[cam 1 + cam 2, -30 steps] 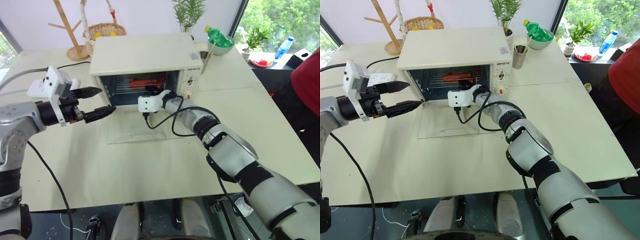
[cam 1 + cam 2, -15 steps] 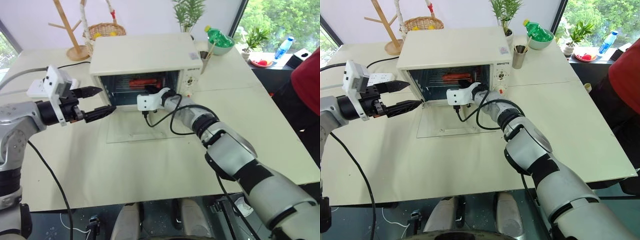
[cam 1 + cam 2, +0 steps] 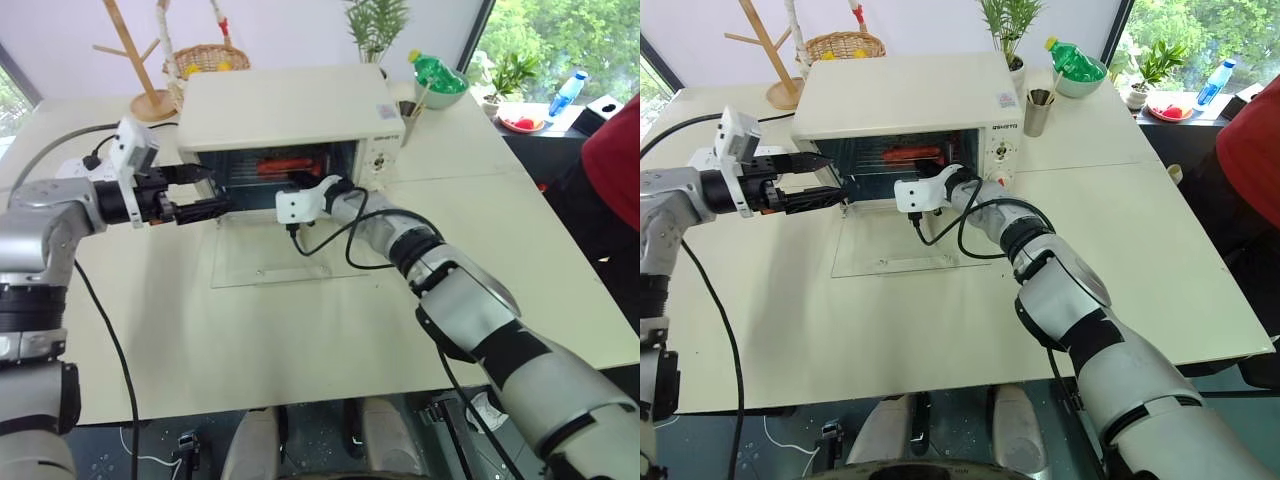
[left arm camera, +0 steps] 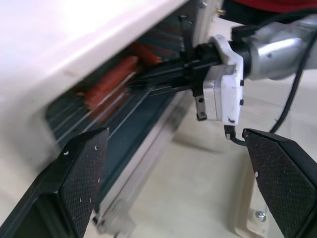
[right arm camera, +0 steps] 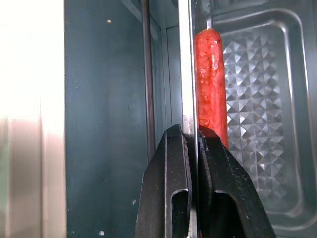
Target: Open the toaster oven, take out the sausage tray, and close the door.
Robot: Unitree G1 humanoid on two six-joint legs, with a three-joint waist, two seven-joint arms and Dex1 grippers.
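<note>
The cream table (image 3: 330,340) spreads under everything, and on its far half sits the toaster oven (image 3: 290,105), cream-white, its control panel on the right end. The door (image 3: 270,262) is swung fully down and lies flat on the table toward the near side, clear glass showing the tabletop through it. Inside the open cavity the sausage tray (image 5: 257,124) rests on its rack, shiny and ribbed, with red-orange sausages (image 3: 290,163) on it. My right gripper (image 3: 303,182) reaches into the oven mouth near its right side, and my two black fingers (image 5: 168,198) are pinched tight on the tray's thin front edge, right beside the end of one sausage (image 5: 210,84). My left gripper (image 3: 200,192) hovers at the left end of the oven opening, jaws spread wide and holding nothing, fingertips close to the oven's front left corner. Beyond the oven, on the far left, stand a wicker basket (image 3: 205,60) and a wooden rack (image 3: 135,60); far right, a green bowl (image 3: 440,80).
</note>
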